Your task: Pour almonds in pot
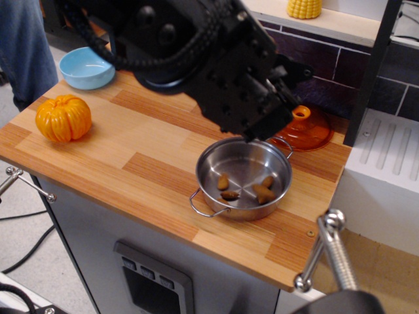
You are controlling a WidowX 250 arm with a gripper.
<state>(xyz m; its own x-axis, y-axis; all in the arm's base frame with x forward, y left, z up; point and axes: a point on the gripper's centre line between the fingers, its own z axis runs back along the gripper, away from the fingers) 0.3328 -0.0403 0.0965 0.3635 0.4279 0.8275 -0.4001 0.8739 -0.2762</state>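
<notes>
Looking down at the wooden counter from its front edge, in the single view on offer: almonds lying on the floor of the pot, several of them, spread over the front half to the left and right. Pot sitting near the front right corner of the counter, both loop handles showing. Black arm reaching across from the back left, its bulk hanging just over the pot's rear rim and blocking the gripper; jaw opening impossible to judge, and no jar visible beneath the arm, so no telling whether anything is being gripped. Orange lid resting just behind the pot toward the right edge, partly hidden by the arm. Pumpkin sitting near the left edge, light-blue bowl at the back left corner, both well apart from the work. Judging the pour as largely delivered: for finishing well, keeping the mouth of the container centred above the pot rather than the rim, holding the tilt until nothing more is dropping, then levelling out before drawing back, avoiding the lid's knob behind.
</notes>
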